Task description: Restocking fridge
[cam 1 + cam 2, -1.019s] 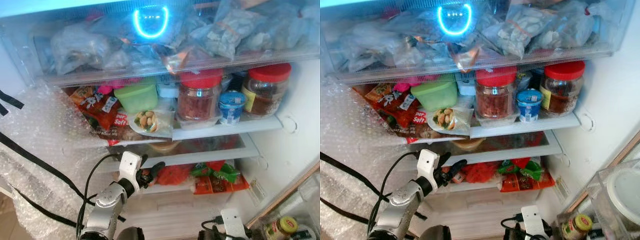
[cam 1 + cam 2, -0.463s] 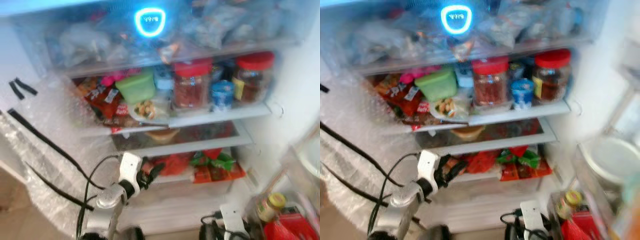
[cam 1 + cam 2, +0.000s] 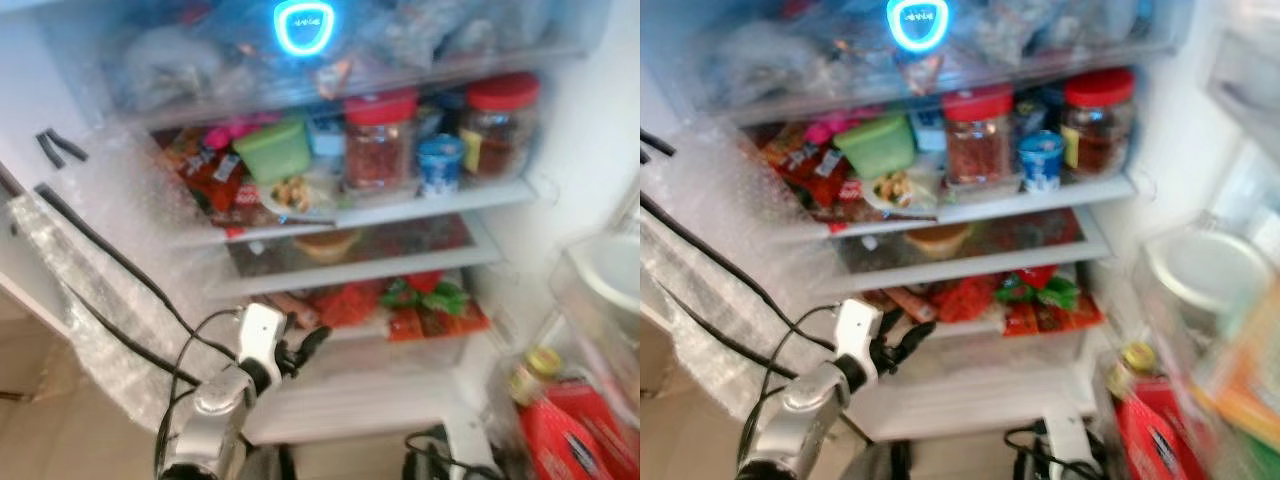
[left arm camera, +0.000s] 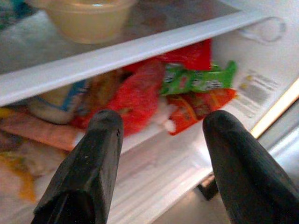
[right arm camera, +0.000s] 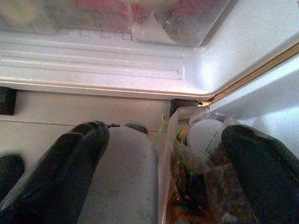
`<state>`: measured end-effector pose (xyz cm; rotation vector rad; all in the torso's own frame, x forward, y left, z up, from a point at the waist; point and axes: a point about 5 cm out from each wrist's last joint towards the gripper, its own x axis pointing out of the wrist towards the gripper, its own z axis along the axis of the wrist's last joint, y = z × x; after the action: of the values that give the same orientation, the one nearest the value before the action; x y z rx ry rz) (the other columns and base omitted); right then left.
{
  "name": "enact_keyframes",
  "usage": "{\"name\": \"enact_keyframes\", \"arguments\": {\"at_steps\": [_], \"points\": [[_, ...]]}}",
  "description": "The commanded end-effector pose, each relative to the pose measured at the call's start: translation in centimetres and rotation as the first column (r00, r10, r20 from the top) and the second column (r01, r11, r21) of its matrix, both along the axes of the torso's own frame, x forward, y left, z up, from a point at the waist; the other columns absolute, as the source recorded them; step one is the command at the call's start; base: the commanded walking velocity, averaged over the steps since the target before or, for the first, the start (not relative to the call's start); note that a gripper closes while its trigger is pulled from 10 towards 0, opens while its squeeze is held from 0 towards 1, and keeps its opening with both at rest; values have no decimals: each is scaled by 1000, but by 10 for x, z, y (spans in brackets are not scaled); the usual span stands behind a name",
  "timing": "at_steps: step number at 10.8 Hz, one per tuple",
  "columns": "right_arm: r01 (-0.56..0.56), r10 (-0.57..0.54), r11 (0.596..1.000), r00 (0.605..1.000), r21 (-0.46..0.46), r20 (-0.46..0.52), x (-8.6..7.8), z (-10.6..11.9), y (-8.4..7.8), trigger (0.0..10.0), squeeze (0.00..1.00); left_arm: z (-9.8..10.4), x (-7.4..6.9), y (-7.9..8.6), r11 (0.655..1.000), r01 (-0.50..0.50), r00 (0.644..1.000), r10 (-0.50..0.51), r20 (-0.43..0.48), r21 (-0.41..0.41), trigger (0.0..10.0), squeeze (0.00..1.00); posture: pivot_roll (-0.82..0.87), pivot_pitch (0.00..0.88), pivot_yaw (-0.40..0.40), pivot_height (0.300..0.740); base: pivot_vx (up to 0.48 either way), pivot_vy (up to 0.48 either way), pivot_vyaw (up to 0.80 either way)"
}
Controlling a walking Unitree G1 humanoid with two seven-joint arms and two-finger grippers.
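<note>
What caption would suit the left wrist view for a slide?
Open left gripper facing the fridge's lower shelf, red packets beneath.

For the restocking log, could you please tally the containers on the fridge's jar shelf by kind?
Red-lidded jars: 2
Green tubs: 1
Blue-and-white cups: 1
Light-blue containers: 1
Total: at least 5
</note>
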<state>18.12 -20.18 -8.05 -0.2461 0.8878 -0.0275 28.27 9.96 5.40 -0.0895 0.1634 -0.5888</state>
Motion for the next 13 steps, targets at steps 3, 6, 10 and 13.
{"name": "enact_keyframes", "arguments": {"at_steps": [3,6,10,13], "points": [[23,-22,1000,994,9,-105,-27,-13,1,10000,0,-2,-1,11,999,-30,1000,30,-5,35,10000,0,-89,16,106,635,-277,0,0],[21,-20,1000,994,9,-104,-26,-13,1,10000,0,-25,-9,30,989,-112,990,120,-79,101,10000,0,-89,12,105,635,-282,0,0],[21,-20,1000,994,13,-103,-25,-13,2,10000,0,-88,-43,78,911,-200,898,318,-305,360,10000,0,-90,0,110,635,-65,0,0],[17,-15,1000,994,13,-105,-25,-13,2,10000,0,-121,-89,119,822,-261,737,508,-446,505,10000,0,-86,0,107,635,0,0,0]]}}
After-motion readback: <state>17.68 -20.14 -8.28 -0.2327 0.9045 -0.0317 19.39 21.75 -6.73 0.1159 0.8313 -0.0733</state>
